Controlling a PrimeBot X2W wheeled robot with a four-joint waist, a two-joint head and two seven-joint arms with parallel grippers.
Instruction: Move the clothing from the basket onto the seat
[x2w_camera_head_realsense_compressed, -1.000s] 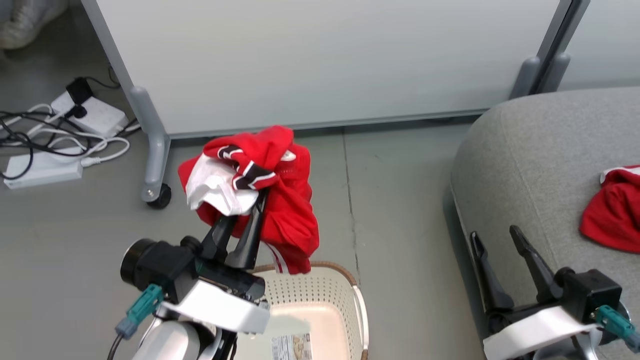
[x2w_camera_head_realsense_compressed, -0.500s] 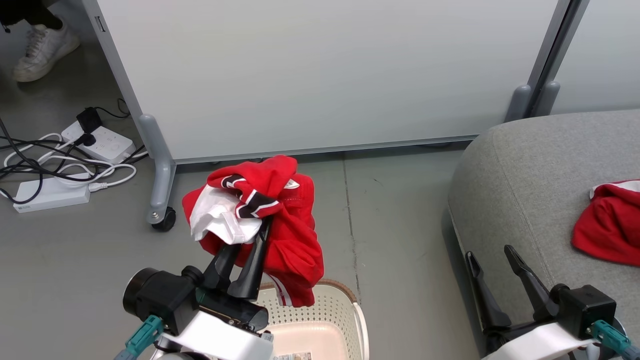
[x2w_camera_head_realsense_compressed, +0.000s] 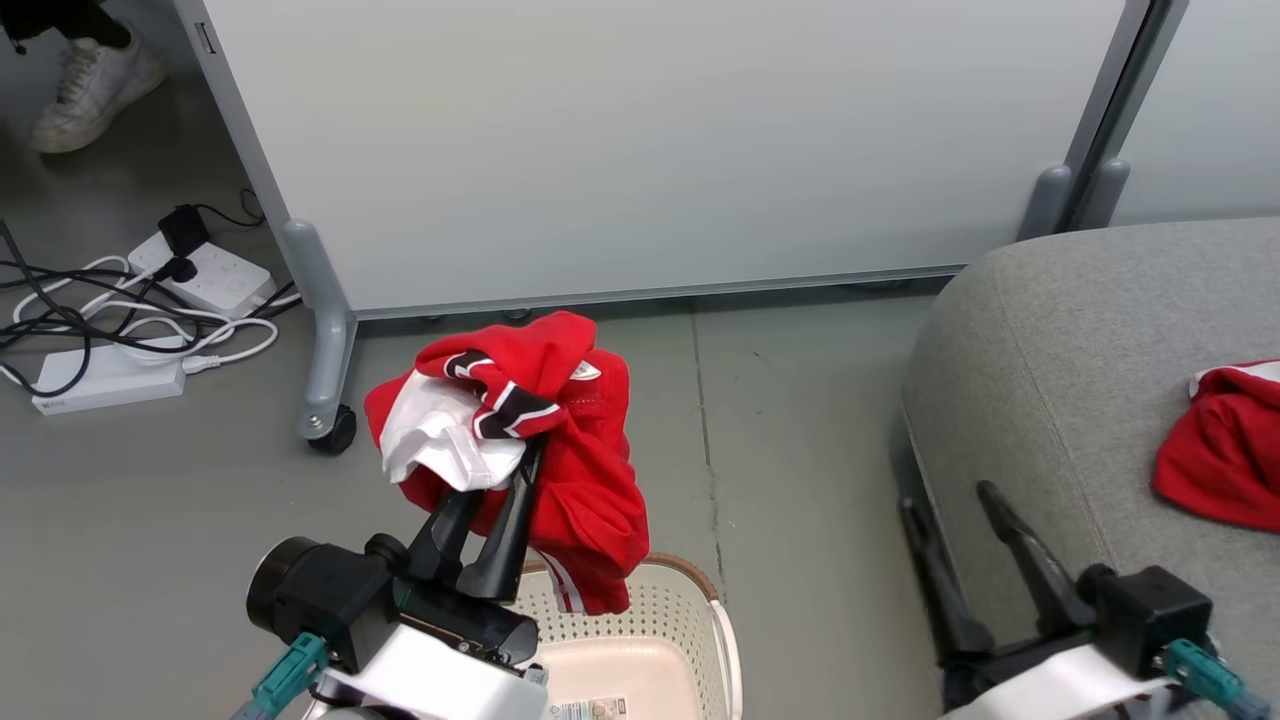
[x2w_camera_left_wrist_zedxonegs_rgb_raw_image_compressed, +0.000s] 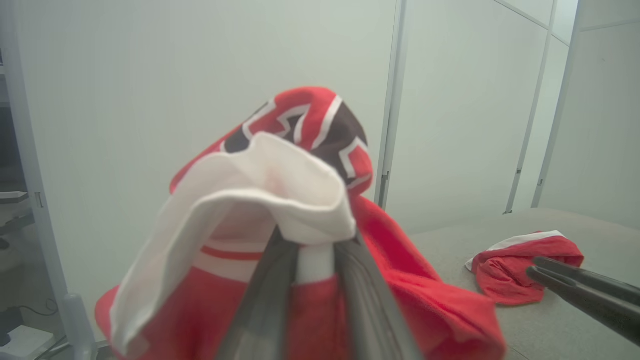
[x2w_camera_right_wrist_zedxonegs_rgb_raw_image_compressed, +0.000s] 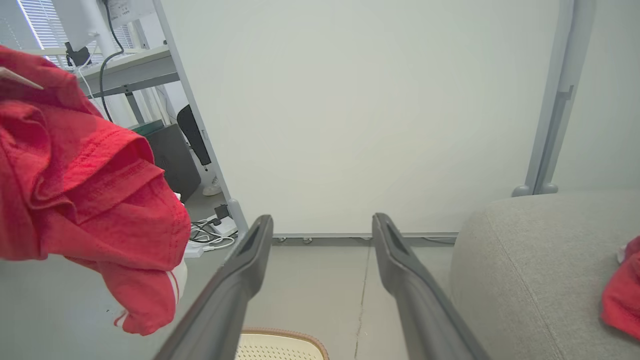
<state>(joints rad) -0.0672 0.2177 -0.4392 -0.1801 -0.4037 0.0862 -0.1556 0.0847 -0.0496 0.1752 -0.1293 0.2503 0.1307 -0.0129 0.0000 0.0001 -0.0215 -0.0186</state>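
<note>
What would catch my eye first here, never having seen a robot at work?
The bright red clothing, bunched around a white panel, hangs pinched in the left end effector above the cream basket, low in the head view. On the right is the big grey seat with another red garment lying on it, and the right end effector is open at its near edge.

The clothing (x2w_camera_head_realsense_compressed: 585, 480) was bright red, with a white panel and a black band edged in thin white stripes. The laundry basket (x2w_camera_head_realsense_compressed: 660, 612) was cream-white, its walls dotted with small holes under a brown woven-look rim. The sofa seat (x2w_camera_head_realsense_compressed: 1040, 340) was plain grey. The second garment (x2w_camera_head_realsense_compressed: 1215, 465) was red with a white edge. The floor (x2w_camera_head_realsense_compressed: 800, 420) was dull grey.
</note>
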